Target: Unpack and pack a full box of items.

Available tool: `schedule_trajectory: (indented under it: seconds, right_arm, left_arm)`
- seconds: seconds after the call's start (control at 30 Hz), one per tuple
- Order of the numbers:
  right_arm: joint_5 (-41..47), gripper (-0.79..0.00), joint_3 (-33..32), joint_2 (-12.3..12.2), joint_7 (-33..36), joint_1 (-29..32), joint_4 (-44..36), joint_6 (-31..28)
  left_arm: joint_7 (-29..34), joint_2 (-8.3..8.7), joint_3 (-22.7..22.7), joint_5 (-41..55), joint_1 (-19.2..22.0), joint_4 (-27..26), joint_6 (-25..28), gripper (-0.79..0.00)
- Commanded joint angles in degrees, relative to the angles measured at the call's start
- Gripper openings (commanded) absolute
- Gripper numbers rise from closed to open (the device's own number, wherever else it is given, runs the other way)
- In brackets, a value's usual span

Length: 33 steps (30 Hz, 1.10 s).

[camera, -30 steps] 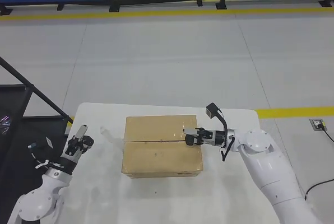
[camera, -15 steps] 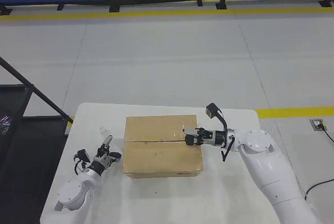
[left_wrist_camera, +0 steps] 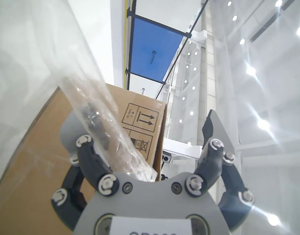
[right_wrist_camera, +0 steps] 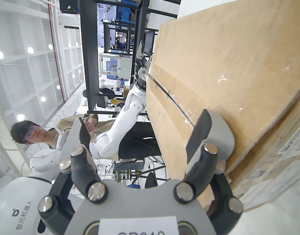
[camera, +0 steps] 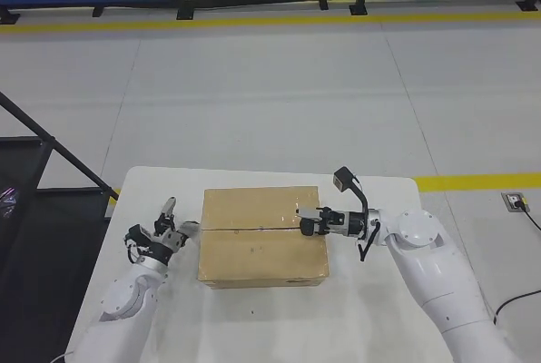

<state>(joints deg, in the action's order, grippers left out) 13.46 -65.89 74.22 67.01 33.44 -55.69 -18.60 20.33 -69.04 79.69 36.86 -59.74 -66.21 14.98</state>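
The closed cardboard box (camera: 263, 245) sits in the middle of the white surface (camera: 370, 309), its 2 top flaps meeting in a seam (camera: 261, 229) that runs from one arm's side to the other.

The right tool (camera: 309, 222) is at the box's right edge, level with the seam. In the right wrist view its 2 fingers are spread wide. One ribbed pad (right_wrist_camera: 201, 133) lies on the box top beside the seam, and the other is off the cardboard.

The left tool (camera: 180, 220) is just beside the box's left edge, near the other end of the seam. It is also spread, with nothing pinched between the fingers. In the left wrist view a strip of clear plastic film (left_wrist_camera: 96, 103) lies across one finger, with the box's printed side wall (left_wrist_camera: 140, 123) close behind.
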Motion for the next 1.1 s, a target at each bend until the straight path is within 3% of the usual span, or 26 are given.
schedule_trajectory:
  seconds: [0.0,0.27,0.6,0.77,0.9,1.07]
  right_arm:
    - [0.00,0.000,0.00,0.00,0.00,0.00,0.00,0.00]
    - [0.00,0.000,0.00,0.00,0.00,0.00,0.00,0.00]
    - [0.00,0.000,0.00,0.00,0.00,0.00,0.00,0.00]
    - [0.00,0.000,0.00,0.00,0.00,0.00,0.00,0.00]
    - [0.00,0.000,0.00,0.00,0.00,0.00,0.00,0.00]
    - [0.00,0.000,0.00,0.00,0.00,0.00,0.00,0.00]
  left_arm:
    - [-1.16,0.04,1.02,-0.09,-1.71,-1.74,2.53,0.000]
    - [-11.42,-0.14,4.13,-3.45,-8.68,-11.11,9.03,0.000]
    - [-17.84,-0.36,6.13,-9.17,-12.66,-19.72,7.35,0.000]
    - [-16.27,-0.43,5.98,-9.86,-11.71,-19.12,3.43,0.000]
    - [-14.12,-0.63,4.61,-9.34,-8.65,-13.48,-2.79,0.000]
    - [-10.19,-0.94,2.82,-8.97,-6.08,-7.17,-5.06,0.000]
